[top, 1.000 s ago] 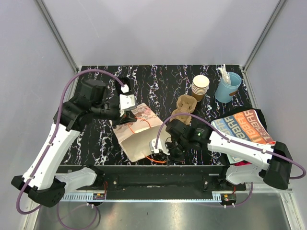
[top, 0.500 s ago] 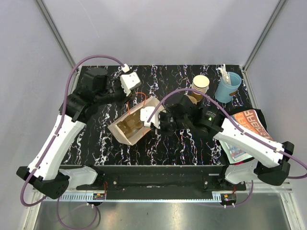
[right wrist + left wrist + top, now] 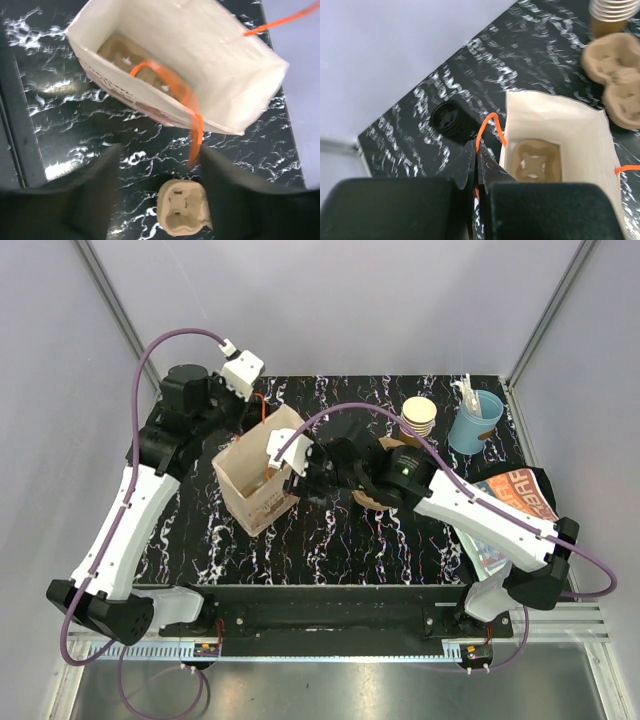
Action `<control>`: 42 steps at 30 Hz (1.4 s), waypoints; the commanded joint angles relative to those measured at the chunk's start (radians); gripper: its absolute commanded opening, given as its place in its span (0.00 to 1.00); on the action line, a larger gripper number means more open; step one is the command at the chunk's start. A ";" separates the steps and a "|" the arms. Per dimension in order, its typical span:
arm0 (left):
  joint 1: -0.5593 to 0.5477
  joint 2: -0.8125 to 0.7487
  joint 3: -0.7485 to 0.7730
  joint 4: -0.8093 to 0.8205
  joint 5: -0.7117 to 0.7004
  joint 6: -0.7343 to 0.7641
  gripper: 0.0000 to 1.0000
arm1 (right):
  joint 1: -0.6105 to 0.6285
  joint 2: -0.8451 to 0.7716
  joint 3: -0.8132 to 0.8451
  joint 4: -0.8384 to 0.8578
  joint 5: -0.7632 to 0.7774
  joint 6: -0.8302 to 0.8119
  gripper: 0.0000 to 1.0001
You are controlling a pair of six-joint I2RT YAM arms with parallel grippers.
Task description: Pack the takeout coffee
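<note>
Left gripper (image 3: pixel 476 150) clamped on paper bag's (image 3: pixel 250 490) orange handle (image 3: pixel 489 122), right gripper (image 3: pixel 161 150) open just beside bag, toward table's (image 3: pixel 400 550) left edge.

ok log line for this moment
bag upright, open | carrier inside | no cup in bag | left gripper shut on handle | right gripper open

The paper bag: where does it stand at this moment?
In the top view the paper bag stands upright and open on the left half of the table, between the left gripper and the right gripper.
</note>
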State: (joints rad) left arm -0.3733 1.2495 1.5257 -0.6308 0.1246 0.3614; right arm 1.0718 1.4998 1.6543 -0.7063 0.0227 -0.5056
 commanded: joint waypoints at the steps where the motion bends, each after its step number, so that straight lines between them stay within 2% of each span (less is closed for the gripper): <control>1: 0.056 -0.039 -0.021 0.098 -0.057 -0.056 0.00 | 0.002 0.013 0.130 0.067 0.088 0.015 0.83; 2: 0.060 -0.042 -0.024 0.100 -0.059 -0.056 0.00 | 0.001 0.022 0.143 0.065 0.094 0.013 0.96; 3: 0.066 -0.050 -0.030 0.102 -0.060 -0.058 0.00 | -0.001 0.025 0.172 0.062 0.101 0.012 1.00; 10: 0.083 -0.084 -0.050 0.077 -0.115 -0.056 0.00 | -0.042 0.028 0.231 0.044 0.135 0.018 1.00; 18: 0.140 -0.124 -0.073 0.025 -0.230 -0.045 0.00 | -0.145 -0.038 0.142 0.100 0.120 0.050 1.00; 27: 0.287 -0.139 -0.118 0.045 -0.210 -0.009 0.00 | -0.202 -0.084 0.056 0.151 0.128 0.058 1.00; 38: 0.461 -0.075 -0.052 0.062 -0.178 0.022 0.00 | -0.271 -0.098 0.006 0.212 0.161 0.062 1.00; 42: 0.491 -0.065 -0.045 0.075 -0.186 0.022 0.00 | -0.322 -0.099 -0.034 0.248 0.163 0.078 1.00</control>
State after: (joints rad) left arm 0.0906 1.1805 1.4307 -0.6304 -0.0631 0.3702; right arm 0.7956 1.4315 1.6478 -0.5400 0.1654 -0.4564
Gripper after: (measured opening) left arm 0.009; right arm 0.994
